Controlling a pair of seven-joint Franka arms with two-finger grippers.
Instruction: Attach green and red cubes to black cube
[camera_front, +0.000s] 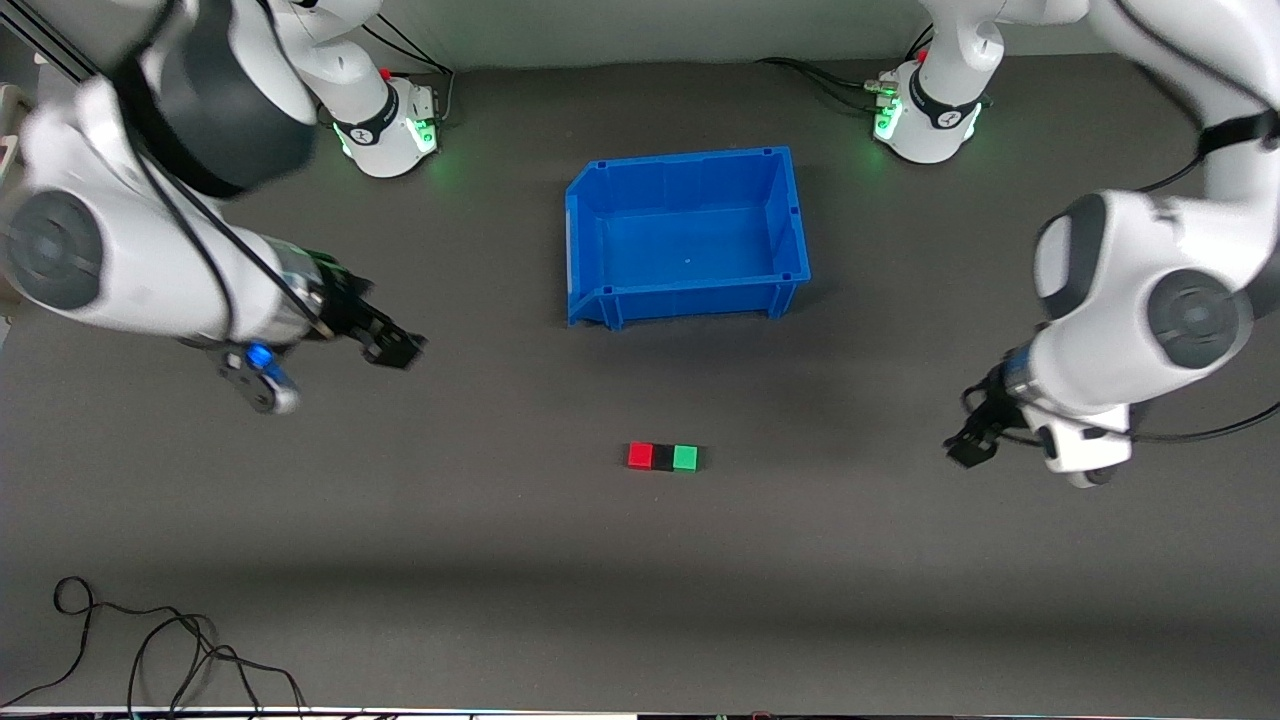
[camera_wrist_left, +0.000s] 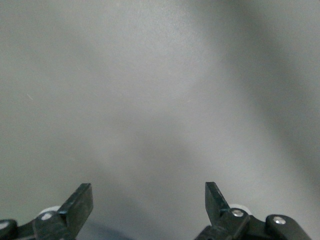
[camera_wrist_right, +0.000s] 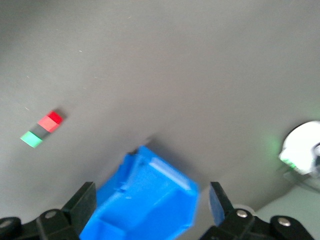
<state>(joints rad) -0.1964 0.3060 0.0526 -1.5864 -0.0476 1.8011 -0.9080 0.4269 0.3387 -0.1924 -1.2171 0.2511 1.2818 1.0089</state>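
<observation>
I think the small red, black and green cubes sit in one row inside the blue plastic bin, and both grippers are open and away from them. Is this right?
Not quite. The row of small red cube, black cube and green cube sits on the grey mat, nearer the front camera than the blue plastic bin, as the front view shows. The left gripper and right gripper are open and away from them.

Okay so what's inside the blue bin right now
Nothing shows inside the blue bin: its bare blue floor is visible from the front view. The red cube, black cube and green cube sit in a row on the mat, nearer the camera.

Glossy blue plastic bin (camera_front: 688, 235), matt grey mat (camera_front: 640, 560)
</observation>
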